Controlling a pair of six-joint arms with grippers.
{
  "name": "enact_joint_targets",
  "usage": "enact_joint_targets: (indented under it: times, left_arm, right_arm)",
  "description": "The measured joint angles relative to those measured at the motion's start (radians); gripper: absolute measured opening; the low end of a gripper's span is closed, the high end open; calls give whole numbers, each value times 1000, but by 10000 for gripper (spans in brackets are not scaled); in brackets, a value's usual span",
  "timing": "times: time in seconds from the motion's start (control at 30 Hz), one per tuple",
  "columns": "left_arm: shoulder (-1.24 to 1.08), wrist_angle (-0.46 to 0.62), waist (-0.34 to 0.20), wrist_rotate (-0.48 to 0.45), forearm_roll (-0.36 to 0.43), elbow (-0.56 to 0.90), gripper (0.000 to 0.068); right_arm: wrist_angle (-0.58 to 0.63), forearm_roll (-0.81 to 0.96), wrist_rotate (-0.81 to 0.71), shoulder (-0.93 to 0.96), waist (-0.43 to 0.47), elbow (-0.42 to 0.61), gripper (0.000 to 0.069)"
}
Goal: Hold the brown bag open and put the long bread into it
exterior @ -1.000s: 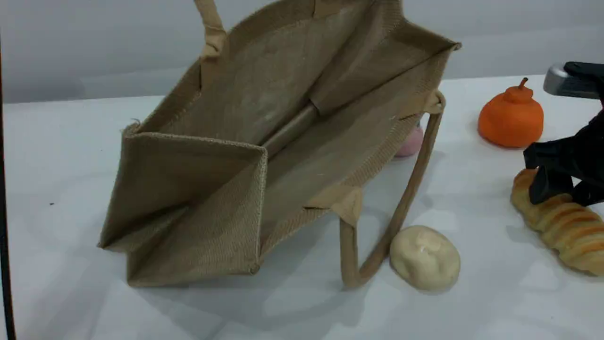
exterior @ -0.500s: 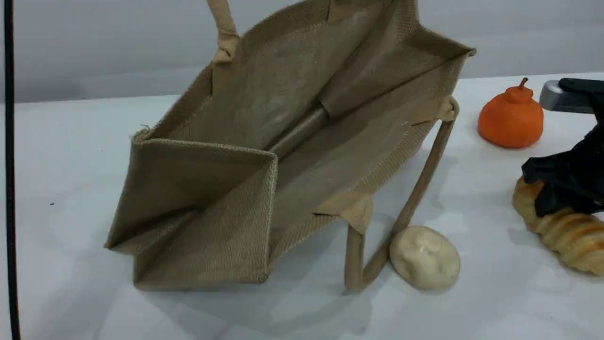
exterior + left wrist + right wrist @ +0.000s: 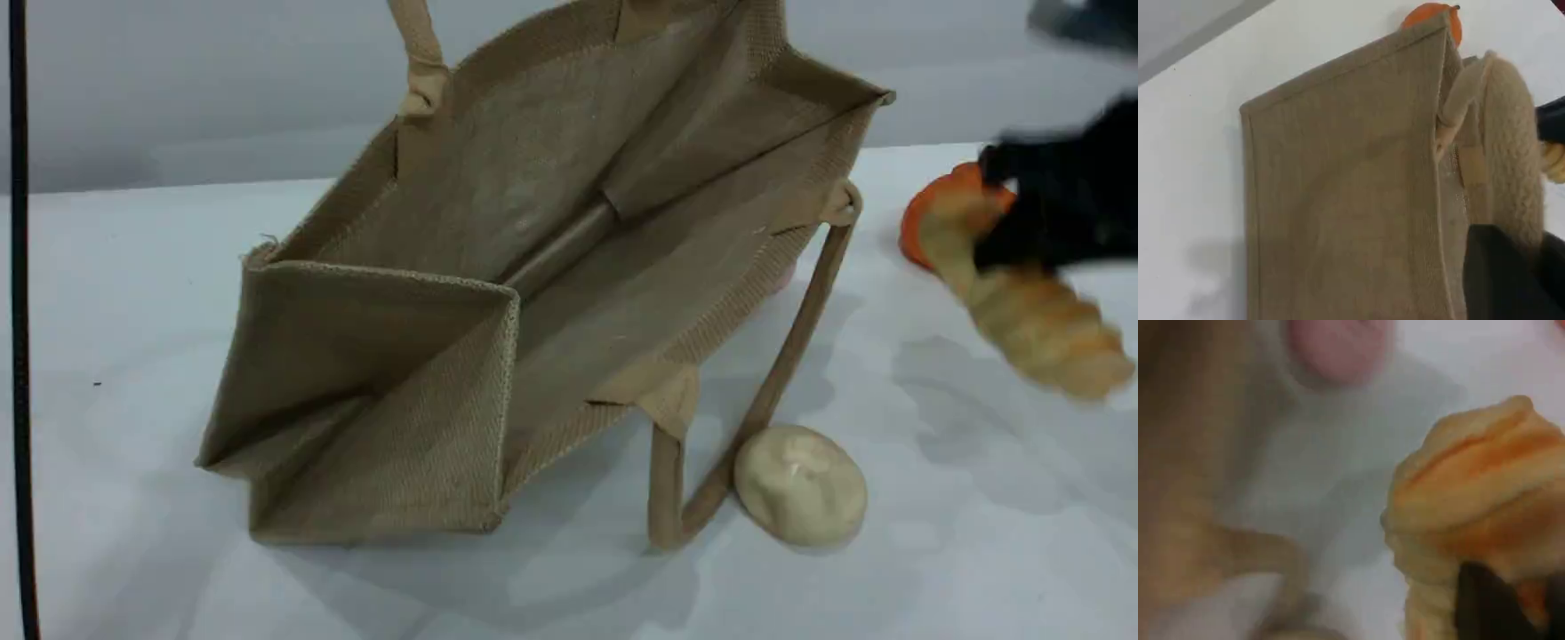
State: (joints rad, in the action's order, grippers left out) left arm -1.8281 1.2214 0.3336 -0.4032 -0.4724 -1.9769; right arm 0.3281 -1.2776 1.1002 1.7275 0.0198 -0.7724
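The brown bag lies tilted on the white table with its wide mouth facing me. Its upper handle runs up out of the scene view; the lower handle droops onto the table. In the left wrist view my left gripper is shut on the padded handle above the bag's outer wall. At the far right, my blurred right gripper is shut on one end of the long bread, which hangs slanted above the table. The ridged loaf takes up the right part of the right wrist view.
A pale cream bun rests against the lower handle. An orange pumpkin-shaped thing sits behind the lifted bread. A pink object lies behind the bag's right side. A black cable runs down the left edge.
My right gripper closed on the long bread and lifted it off the table, up and slightly left. The bag shifted a little to the right early on, then stayed still.
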Motion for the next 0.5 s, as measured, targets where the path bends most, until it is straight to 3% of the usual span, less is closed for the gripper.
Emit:
enact_joint_targets:
  times: [0.33, 0.5]
  left_arm:
    - [0, 0, 0, -4, -18, 0, 88]
    - [0, 0, 0, -8, -26, 0, 88]
  right_arm:
    - [261, -111, -30, -255, -15, -1, 79]
    - [312, -191, -23, -238, -147, -2, 78]
